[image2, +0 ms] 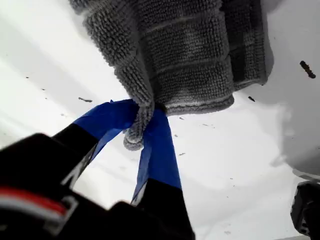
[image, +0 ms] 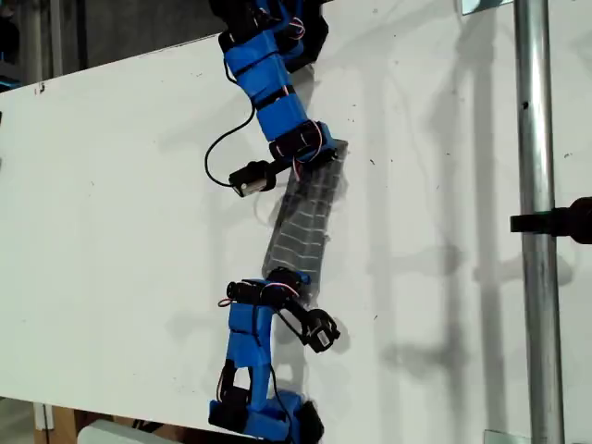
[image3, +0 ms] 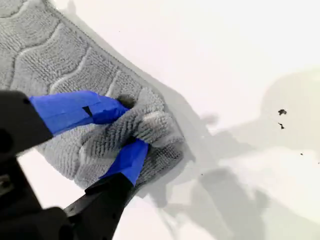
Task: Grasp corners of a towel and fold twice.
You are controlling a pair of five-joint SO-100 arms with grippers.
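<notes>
My first gripper (image2: 142, 125) & my second gripper (image3: 132, 130) each have their fingers around a bunched bit of the towel (image: 301, 217), stretched btwn the 2 arms over the white table (image: 120, 185), near the exterior view's middle.

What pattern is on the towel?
Grey towel with thin pale stripes, wavy in places; clearest in the second wrist view.

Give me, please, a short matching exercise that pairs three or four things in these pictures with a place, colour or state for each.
Things:
1. towel
2. table
3. metal pole
4. my first gripper

Descriptions:
A. white, bare surface
B. partly open around a bunched bit of cloth
C. grey with thin pale stripes, stretched between two arms
D. upright at the exterior view's right

Pairs: 1-C, 2-A, 3-D, 4-B
</notes>
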